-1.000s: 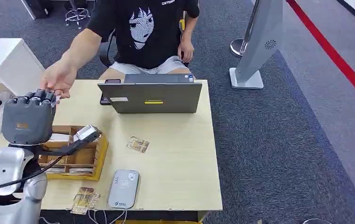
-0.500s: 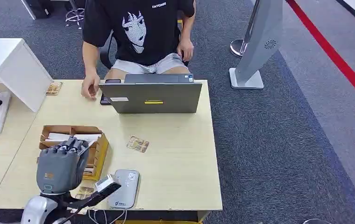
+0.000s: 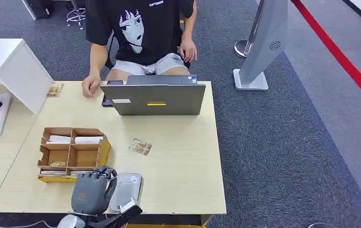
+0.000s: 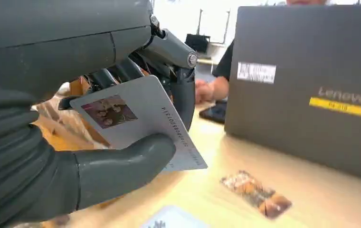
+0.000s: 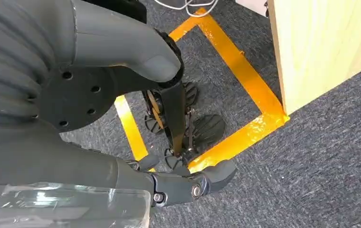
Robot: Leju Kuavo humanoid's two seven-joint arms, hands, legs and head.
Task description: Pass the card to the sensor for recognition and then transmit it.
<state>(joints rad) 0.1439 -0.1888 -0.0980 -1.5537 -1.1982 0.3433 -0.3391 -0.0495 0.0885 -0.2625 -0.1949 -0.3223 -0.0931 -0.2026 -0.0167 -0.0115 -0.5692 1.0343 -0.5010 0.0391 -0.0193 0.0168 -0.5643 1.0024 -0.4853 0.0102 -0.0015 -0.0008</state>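
The left hand (image 3: 91, 194) has dropped back from the far side of the table to the near edge, and the person's hand (image 3: 90, 87) has pulled in beside the laptop (image 3: 156, 99). In the left wrist view the thumb and dark fingers (image 4: 121, 164) are clamped on a grey card (image 4: 138, 121) with a small photo on its face, held tilted above the tabletop. From the head view the left hand sits at about 7 o'clock on the table (image 3: 188, 156), over the near-left edge of the grey sensor (image 3: 127, 188). The cardboard tray (image 3: 72, 153) lies at 9 o'clock, and a loose card (image 3: 140, 147) sits near the table's centre. The right hand (image 5: 121, 118) hangs by the floor, fingers loosely spread, holding nothing.
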